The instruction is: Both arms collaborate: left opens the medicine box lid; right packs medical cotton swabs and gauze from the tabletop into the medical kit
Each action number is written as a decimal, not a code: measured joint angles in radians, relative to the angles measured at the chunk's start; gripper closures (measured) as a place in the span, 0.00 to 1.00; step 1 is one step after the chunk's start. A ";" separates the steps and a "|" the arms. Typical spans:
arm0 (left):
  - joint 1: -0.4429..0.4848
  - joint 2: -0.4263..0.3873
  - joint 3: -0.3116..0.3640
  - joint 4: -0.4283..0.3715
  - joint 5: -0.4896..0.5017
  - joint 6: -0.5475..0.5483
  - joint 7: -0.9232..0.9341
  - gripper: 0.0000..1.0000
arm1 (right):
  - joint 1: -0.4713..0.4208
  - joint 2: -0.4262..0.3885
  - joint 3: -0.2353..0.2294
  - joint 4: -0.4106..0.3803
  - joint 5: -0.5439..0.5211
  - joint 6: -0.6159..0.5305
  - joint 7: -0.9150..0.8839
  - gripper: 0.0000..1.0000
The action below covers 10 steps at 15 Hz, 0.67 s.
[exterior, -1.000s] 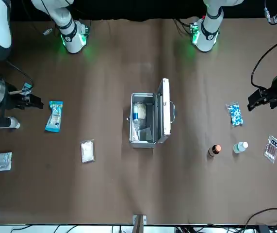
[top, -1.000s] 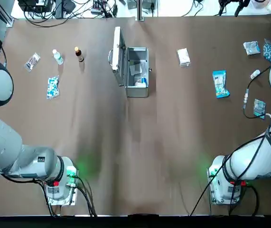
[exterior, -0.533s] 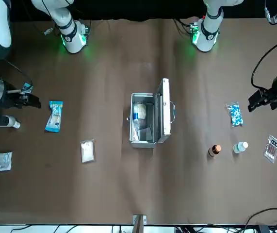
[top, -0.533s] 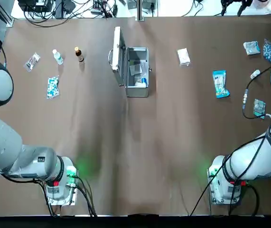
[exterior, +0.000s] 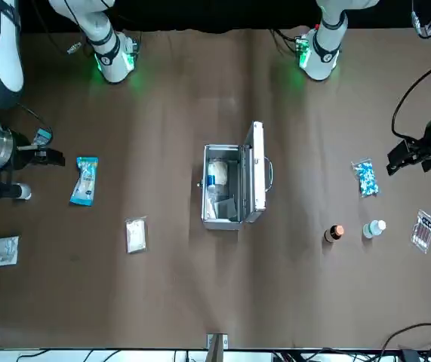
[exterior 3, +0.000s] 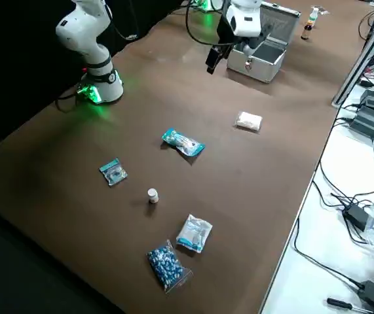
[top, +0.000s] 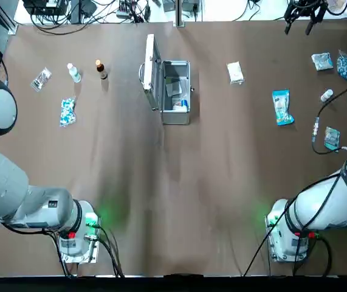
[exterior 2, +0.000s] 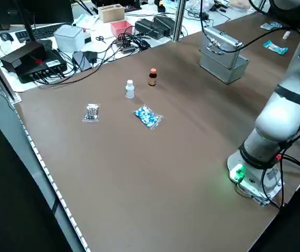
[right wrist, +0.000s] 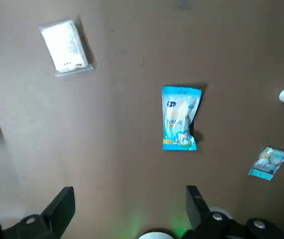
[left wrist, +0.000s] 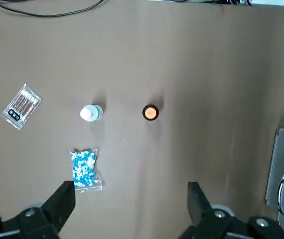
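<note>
and here we are, the silver medicine box [top: 176, 92] in the middle of the far half of the table, its long axis running straight out from the robot's side to the far side. the lid [top: 151, 72] is up on the left flank, its length following the box, its slim handle [top: 141, 73] facing out left, the latch [top: 191, 89] facing right. grey interior on show, with white and blue contents [top: 179, 104] inside.

over to the right, the medical cotton swabs [top: 281, 107]: a bright blue packet lying flat, its long axis nearly in line with the box's, blue at both ends, a pale printed middle, the near end skewed out to the right. between it and the box, farther out, lies the gauze [top: 235, 73], a soft white packet in a clear wrapper, long axis also near to far, the far end leaning a touch left. both out on the tabletop, well apart.

the right gripper [exterior: 45, 175] hangs above the right side of the table, released, fingers spread wide, nothing between them. and the left gripper [left wrist: 132, 199]? over the left side, released too, fingers wide and empty, with the speckled packet [left wrist: 84, 169] in its wrist view.
</note>
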 joint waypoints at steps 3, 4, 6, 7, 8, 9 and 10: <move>0.000 0.000 0.001 0.000 0.004 0.000 0.000 0.00 | -0.014 0.000 0.000 -0.040 0.000 0.011 0.000 0.01; 0.001 0.000 0.001 0.000 0.008 0.000 0.000 0.00 | -0.015 0.000 0.000 -0.052 0.000 0.019 0.000 0.01; 0.001 0.000 0.002 0.000 0.009 0.000 0.000 0.00 | -0.015 0.000 0.000 -0.077 0.000 0.030 0.000 0.01; 0.001 0.000 0.002 0.000 0.009 0.000 0.000 0.00 | -0.015 0.000 0.000 -0.087 0.000 0.036 0.000 0.01; 0.001 0.000 0.002 0.000 0.009 0.000 0.000 0.00 | -0.015 0.000 0.000 -0.095 0.000 0.043 0.000 0.01; 0.001 0.000 0.002 0.000 0.009 0.000 0.000 0.00 | -0.015 0.000 0.000 -0.103 0.000 0.051 0.000 0.01; 0.001 0.000 0.002 0.000 0.009 0.000 0.000 0.00 | -0.016 0.000 0.000 -0.111 0.000 0.061 0.000 0.01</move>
